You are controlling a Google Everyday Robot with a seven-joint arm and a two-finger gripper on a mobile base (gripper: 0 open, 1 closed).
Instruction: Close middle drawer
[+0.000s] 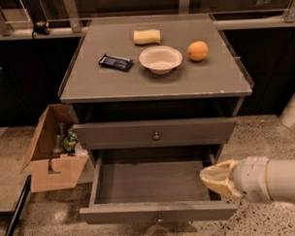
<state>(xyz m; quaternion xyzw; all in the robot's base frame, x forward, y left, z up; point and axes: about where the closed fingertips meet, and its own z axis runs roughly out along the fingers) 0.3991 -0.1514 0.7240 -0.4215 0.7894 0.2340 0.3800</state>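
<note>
The middle drawer [121,213] of the grey cabinet is pulled far out. Its flat grey front faces me, with a small round knob [160,219] at centre, and its inside [149,180] looks empty. My gripper [213,179] comes in from the right on a white arm. Its cream fingers are pressed together and hold nothing. It sits over the drawer's right side wall, just behind the front panel's right end. The top drawer [155,134] above is shut.
On the cabinet top [88,83] lie a dark snack packet [115,62], a yellow sponge [147,37], a white bowl [160,58] and an orange [198,50]. An open cardboard box [54,147] stands on the floor at the left. A white post [293,110] is at the right.
</note>
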